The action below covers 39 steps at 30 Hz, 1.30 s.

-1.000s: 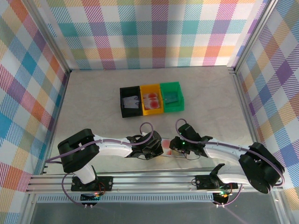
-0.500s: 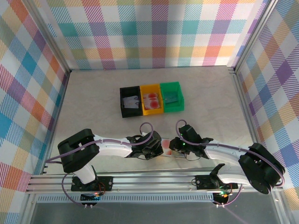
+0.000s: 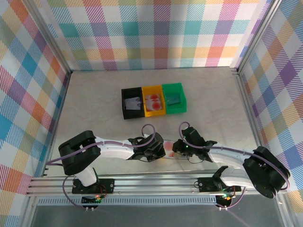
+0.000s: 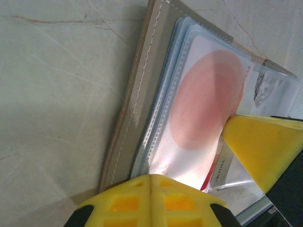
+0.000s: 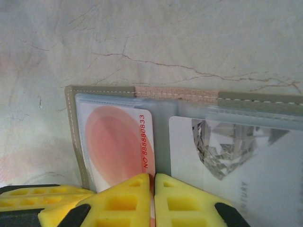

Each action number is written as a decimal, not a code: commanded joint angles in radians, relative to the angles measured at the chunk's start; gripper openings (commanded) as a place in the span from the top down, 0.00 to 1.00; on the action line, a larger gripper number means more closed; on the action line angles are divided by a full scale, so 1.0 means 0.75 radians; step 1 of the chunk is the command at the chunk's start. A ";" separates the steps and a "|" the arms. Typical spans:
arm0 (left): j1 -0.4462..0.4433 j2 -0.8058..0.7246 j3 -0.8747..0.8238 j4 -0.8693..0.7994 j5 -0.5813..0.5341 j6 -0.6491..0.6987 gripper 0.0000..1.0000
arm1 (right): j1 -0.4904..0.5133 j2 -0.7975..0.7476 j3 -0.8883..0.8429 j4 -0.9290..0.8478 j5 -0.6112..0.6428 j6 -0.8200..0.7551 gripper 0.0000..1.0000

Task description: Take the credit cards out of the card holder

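Right wrist view: red credit card (image 5: 118,146), judged light, stiff and slick, sits sleeved in the card holder (image 5: 72,123), just ahead of the right gripper (image 5: 152,189), which is clenched on its near edge. At the holder's border the left gripper (image 4: 150,189) is clenched; grasp unconfirmed.

Crowded strip at the table's near edge, open surface elsewhere.
The card holder (image 3: 168,151) is hemmed in from both sides. The left gripper (image 3: 160,151) and the right gripper (image 3: 176,148) are set close over it with fingers closed together, and both arms are stretched low across the front. A black bin (image 3: 132,105), a yellow bin (image 3: 154,101) and a green bin (image 3: 173,98) are lined up touching mid-table, well apart from the grippers. Bare table (image 3: 90,109) is seen beside the bins, behind them, and between bins and grippers. Three sides are closed by patterned walls (image 3: 28,94).
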 commanded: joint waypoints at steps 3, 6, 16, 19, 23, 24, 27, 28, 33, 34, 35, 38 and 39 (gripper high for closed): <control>0.010 0.109 -0.068 -0.251 -0.026 0.001 1.00 | 0.012 -0.060 -0.032 -0.007 -0.026 -0.014 0.94; 0.009 0.101 -0.064 -0.256 -0.029 0.003 1.00 | 0.012 -0.094 -0.043 -0.016 -0.022 -0.014 0.97; 0.010 0.089 -0.062 -0.269 -0.038 0.005 0.93 | 0.010 -0.186 -0.049 -0.098 0.015 -0.033 1.00; 0.010 0.089 -0.062 -0.269 -0.038 0.005 0.93 | 0.010 -0.218 -0.051 -0.129 0.024 -0.036 1.00; 0.010 0.078 -0.056 -0.280 -0.040 0.005 0.92 | 0.004 -0.262 -0.047 -0.183 0.045 -0.045 1.00; 0.010 0.074 -0.056 -0.285 -0.043 0.005 0.92 | -0.001 -0.272 -0.047 -0.192 0.045 -0.047 1.00; 0.009 0.057 -0.050 -0.299 -0.050 0.006 0.89 | -0.006 -0.296 -0.055 -0.206 0.047 -0.047 1.00; 0.010 0.053 -0.046 -0.303 -0.050 0.007 0.88 | -0.008 -0.303 -0.055 -0.209 0.045 -0.048 1.00; 0.010 0.027 -0.037 -0.316 -0.055 0.013 0.80 | -0.013 -0.315 -0.057 -0.215 0.038 -0.055 1.00; 0.010 0.023 -0.034 -0.323 -0.059 0.015 0.80 | -0.015 -0.316 -0.053 -0.218 0.037 -0.059 1.00; 0.010 0.018 -0.030 -0.333 -0.063 0.016 0.80 | -0.015 -0.319 -0.050 -0.226 0.035 -0.059 1.00; 0.009 0.005 -0.025 -0.348 -0.072 0.020 0.79 | -0.020 -0.337 -0.047 -0.245 0.035 -0.069 1.00; 0.010 0.003 -0.026 -0.350 -0.070 0.020 0.79 | -0.025 -0.346 -0.047 -0.249 0.035 -0.071 1.00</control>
